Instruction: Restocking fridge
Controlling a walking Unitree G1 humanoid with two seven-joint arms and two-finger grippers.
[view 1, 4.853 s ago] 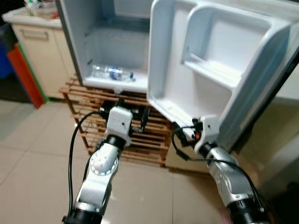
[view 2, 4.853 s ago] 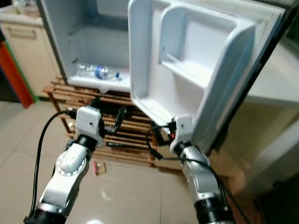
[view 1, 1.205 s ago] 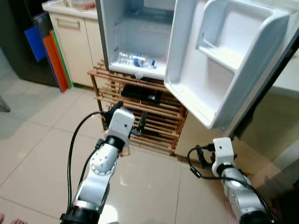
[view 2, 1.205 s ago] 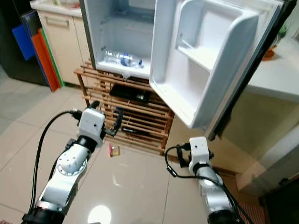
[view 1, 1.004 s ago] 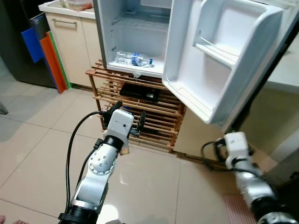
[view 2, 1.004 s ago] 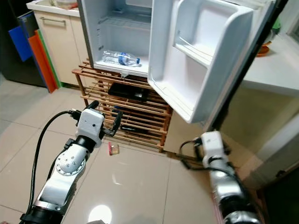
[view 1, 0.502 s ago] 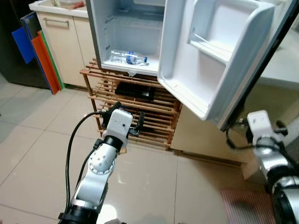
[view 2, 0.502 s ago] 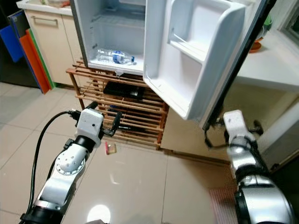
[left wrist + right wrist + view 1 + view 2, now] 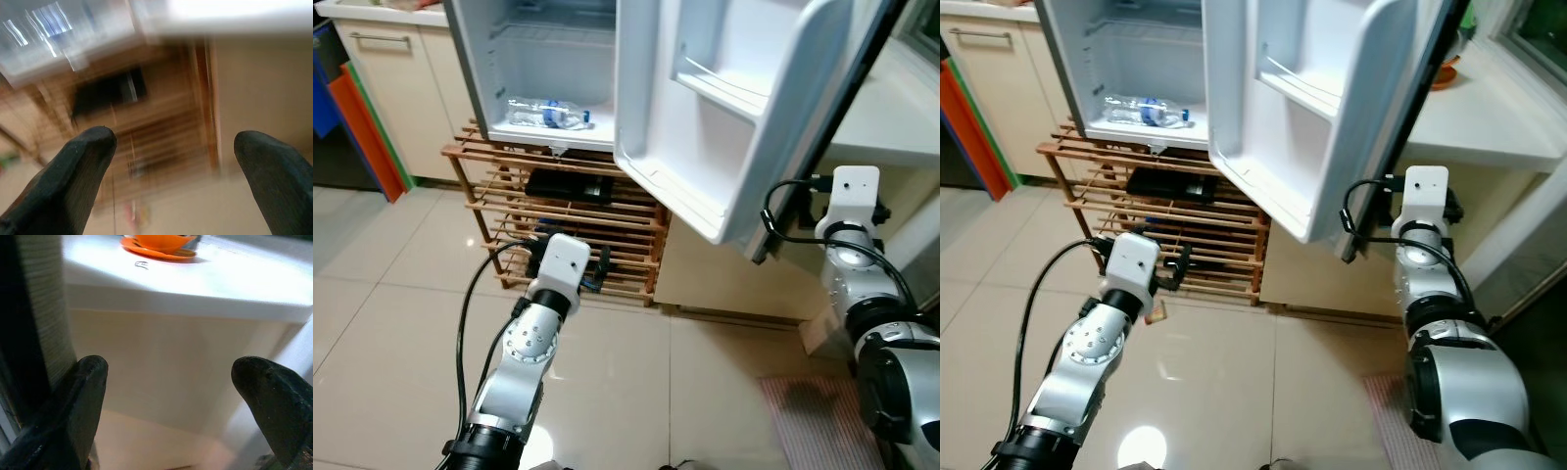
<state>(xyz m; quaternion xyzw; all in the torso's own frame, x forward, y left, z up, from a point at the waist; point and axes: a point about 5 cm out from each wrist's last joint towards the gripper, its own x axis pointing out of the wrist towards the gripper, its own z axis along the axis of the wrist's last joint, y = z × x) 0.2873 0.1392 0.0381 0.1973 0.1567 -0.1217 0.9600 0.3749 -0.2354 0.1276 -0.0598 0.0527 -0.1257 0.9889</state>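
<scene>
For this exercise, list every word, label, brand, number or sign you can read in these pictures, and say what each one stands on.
No text can be read.
Water bottle in the fridge: blue label, too small and blurred to read.
White counter: a small dark mark near the orange dish, not legible.

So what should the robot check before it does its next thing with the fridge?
1. Fridge door open: ok, it is swung wide, inner shelves facing out.
2. Room inside the fridge: ok, a water bottle lies on the bottom shelf with bare space around it.
3. Left gripper free: ok, jaws open, nothing between them, pointed at the wooden rack.
4. Right gripper free: ok, jaws open and holding nothing, beside the door's outer edge, facing the white counter.
5. Something to restock within reach: cannot tell, neither gripper holds an item.
6. Floor ahead: not ok, a small packet lies by the rack.
</scene>
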